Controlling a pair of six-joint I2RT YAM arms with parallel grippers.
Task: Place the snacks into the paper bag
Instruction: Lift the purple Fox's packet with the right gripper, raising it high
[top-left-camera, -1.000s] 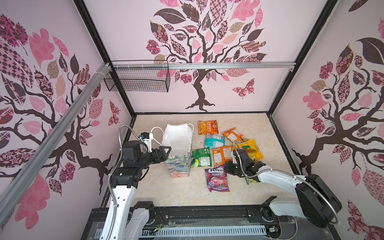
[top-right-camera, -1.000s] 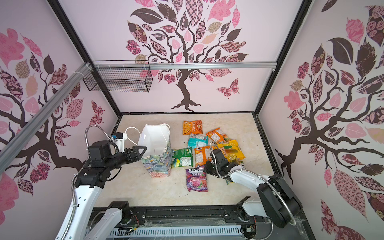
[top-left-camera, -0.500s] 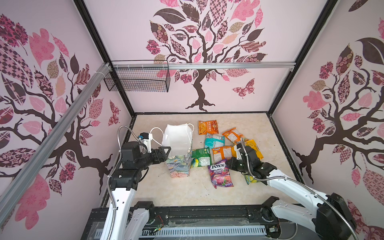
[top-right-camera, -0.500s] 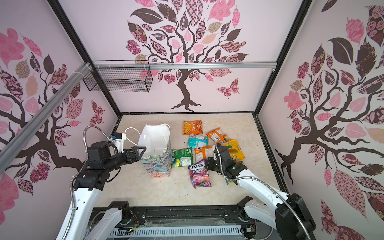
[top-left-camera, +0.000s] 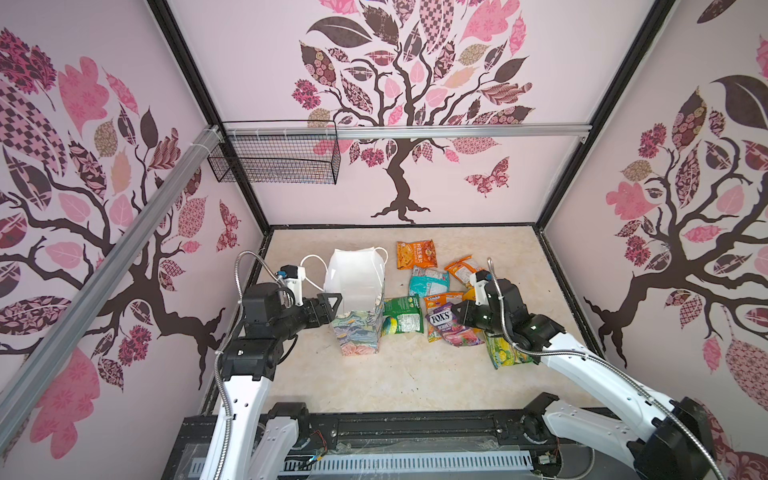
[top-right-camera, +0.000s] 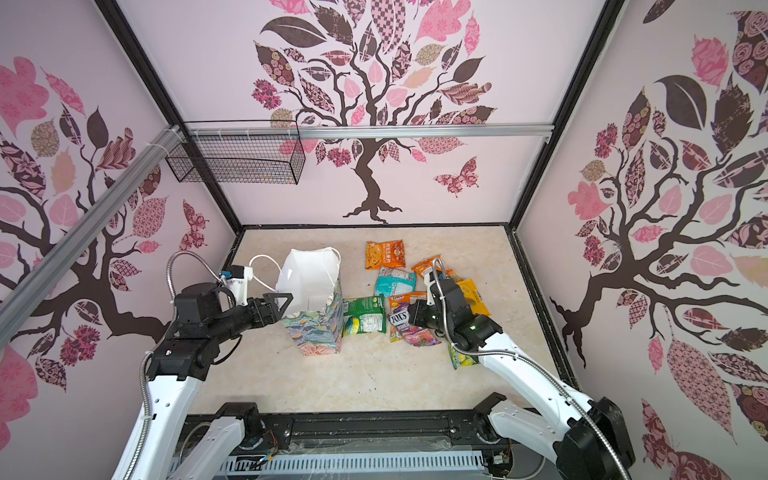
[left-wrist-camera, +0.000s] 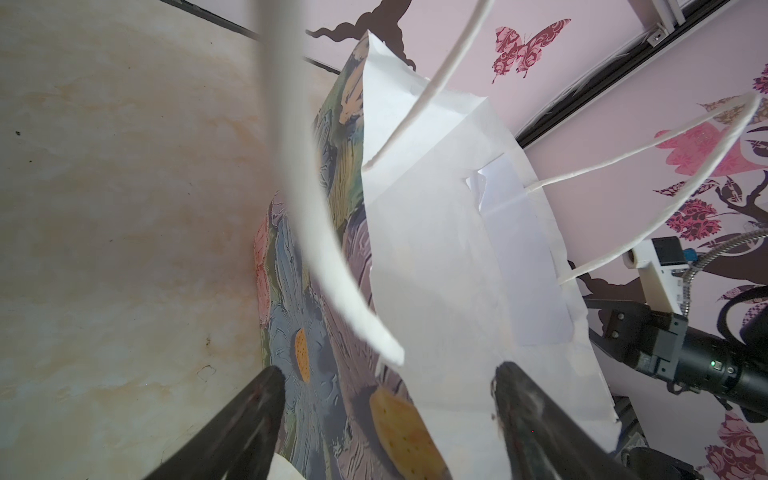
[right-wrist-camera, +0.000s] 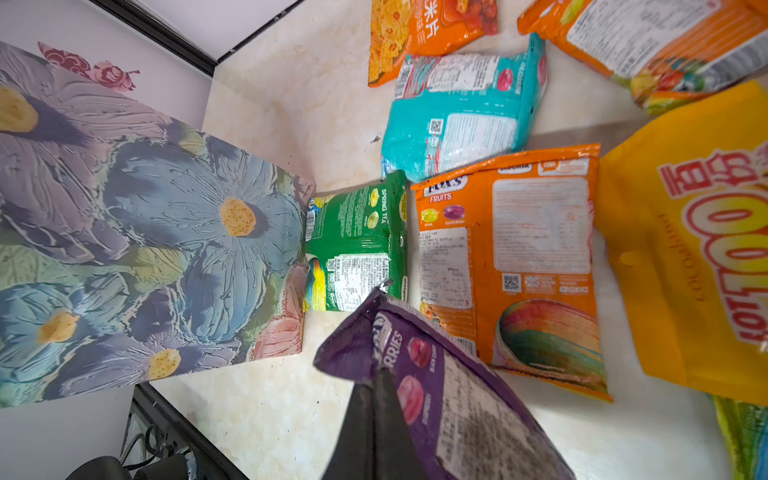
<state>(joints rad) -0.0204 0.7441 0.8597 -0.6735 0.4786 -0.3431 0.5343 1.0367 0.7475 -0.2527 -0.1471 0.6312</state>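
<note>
Right gripper (top-left-camera: 458, 311), centre-right in a top view, clamped on purple glossy FOX'S BERRIES packet (top-left-camera: 451, 329). Left gripper (top-left-camera: 330, 307) wide apart, straddling left edge of floral-print paper bag (top-left-camera: 359, 332).

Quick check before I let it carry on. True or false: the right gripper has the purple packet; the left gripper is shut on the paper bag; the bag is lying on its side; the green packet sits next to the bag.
1. The right gripper is shut on the purple packet. True.
2. The left gripper is shut on the paper bag. False: its fingers stand wide apart at the bag's wall.
3. The paper bag lies on its side. False: it stands upright with its mouth open.
4. The green packet lies beside the bag's base. True.
</note>
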